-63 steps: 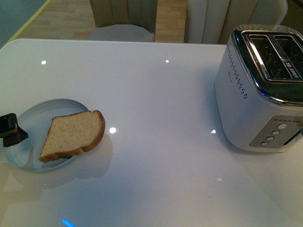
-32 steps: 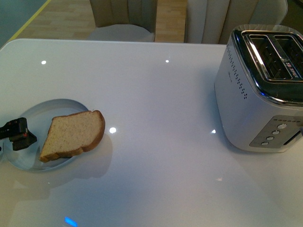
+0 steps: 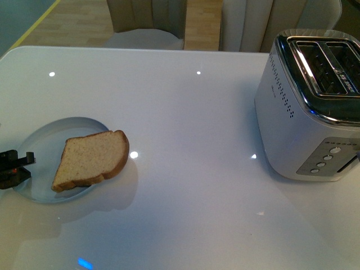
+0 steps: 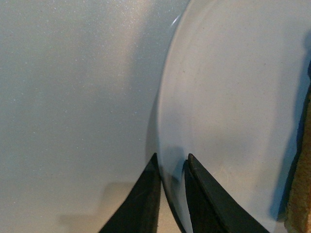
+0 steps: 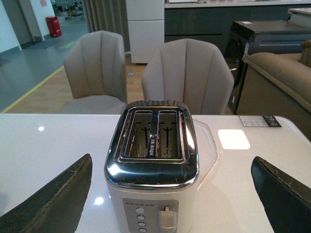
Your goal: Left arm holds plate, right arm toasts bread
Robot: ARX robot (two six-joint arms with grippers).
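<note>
The pale blue-white plate (image 3: 48,138) lies at the table's left, with the bread (image 3: 93,159) resting on its right half and overhanging the rim. My left gripper (image 3: 16,167) is shut on the plate's left rim. In the left wrist view the two black fingers (image 4: 146,194) pinch the plate (image 4: 233,97) at its edge, and the bread's crust (image 4: 302,194) shows at the frame's side. The right gripper (image 5: 171,158) is open, its fingers (image 5: 53,199) spread wide in front of the toaster (image 5: 151,160). It does not show in the front view.
The silver and white two-slot toaster (image 3: 309,107) stands at the table's right, slots empty, with its lever (image 5: 166,216) and buttons facing the right wrist camera. Two padded chairs (image 5: 187,73) stand behind the table's far edge. A glossy white tabletop (image 3: 191,124) lies between plate and toaster.
The left gripper shifted along the plate's left rim and closed on it. The plate and bread slid slightly to the right.
</note>
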